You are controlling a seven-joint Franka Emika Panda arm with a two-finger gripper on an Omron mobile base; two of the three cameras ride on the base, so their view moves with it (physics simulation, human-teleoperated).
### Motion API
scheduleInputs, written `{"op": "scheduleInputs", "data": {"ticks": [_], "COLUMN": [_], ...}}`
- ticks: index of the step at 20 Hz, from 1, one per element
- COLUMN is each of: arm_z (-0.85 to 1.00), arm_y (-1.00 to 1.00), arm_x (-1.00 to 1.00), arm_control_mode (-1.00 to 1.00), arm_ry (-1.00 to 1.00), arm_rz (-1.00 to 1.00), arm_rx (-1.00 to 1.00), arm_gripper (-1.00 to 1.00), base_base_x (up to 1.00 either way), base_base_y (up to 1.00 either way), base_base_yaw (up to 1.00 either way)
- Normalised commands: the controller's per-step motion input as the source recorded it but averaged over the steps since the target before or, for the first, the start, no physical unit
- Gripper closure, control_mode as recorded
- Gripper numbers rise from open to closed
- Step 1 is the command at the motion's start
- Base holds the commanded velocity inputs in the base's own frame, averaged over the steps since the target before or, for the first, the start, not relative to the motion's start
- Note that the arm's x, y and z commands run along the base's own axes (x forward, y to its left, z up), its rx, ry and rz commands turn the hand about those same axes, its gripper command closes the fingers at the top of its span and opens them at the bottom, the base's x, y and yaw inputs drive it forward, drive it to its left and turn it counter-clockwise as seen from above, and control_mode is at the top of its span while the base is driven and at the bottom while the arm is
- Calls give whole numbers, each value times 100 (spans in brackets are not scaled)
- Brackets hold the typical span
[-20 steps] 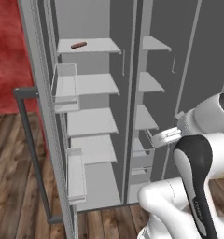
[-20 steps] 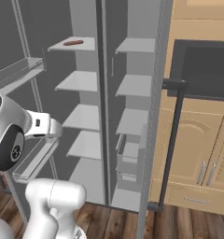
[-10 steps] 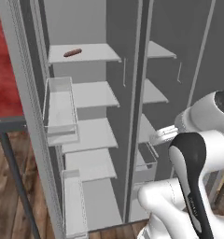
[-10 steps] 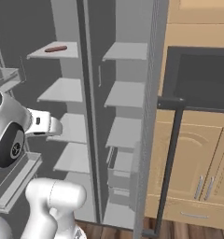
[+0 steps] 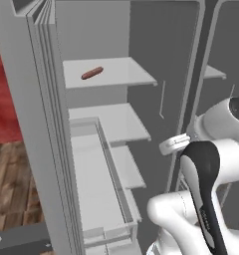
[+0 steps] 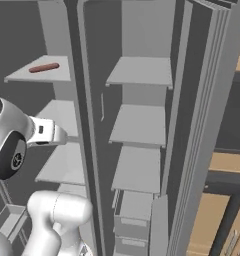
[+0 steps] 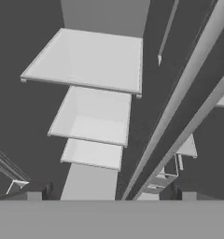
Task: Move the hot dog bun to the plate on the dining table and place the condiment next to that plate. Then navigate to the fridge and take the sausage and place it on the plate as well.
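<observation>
The fridge (image 5: 122, 119) stands open in front of me, its pale grey shelves bare except for one. On the upper left shelf (image 5: 119, 74) lies the thin reddish-brown sausage (image 5: 92, 73), also seen from the right base view as the sausage (image 6: 44, 67). My hand (image 5: 173, 144) hangs below and to the right of that shelf, well apart from the sausage. In the hand view my gripper (image 7: 109, 192) is open, fingertips (image 7: 39, 191) wide apart with nothing between them, looking down over lower shelves (image 7: 93, 60). The bun, plate, condiment and dining table are out of view.
The open left door with its wire bin (image 5: 99, 184) stands close on my left. The fridge's centre divider (image 5: 191, 99) runs beside my hand. The right door's edge (image 6: 212, 100) and tan wood cabinets (image 6: 227, 200) lie to the right. Wood floor (image 5: 12, 174) shows at left.
The whole picture has shifted and the fridge interior has grown larger: the base has moved closer. The arm keeps the same pose and the sausage lies where it was.
</observation>
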Motion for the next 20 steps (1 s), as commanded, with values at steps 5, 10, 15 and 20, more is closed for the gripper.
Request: {"op": "scheduleInputs", "data": {"ticks": [5,10,15,20], "arm_z": [5,64,72,53], "arm_y": [11,39,47,40], "arm_x": [26,8,13,18], "arm_control_mode": [-100,-100,-100,-100], "arm_ry": [-2,-11,-2,0], "arm_rz": [0,0,-6,-20], "arm_rx": [0,0,0,10], "arm_gripper": [-100,-100,-100,-100], "base_base_x": [59,0,0,0], "base_base_y": [17,0,0,0], "base_base_yaw": [0,0,0,0]}}
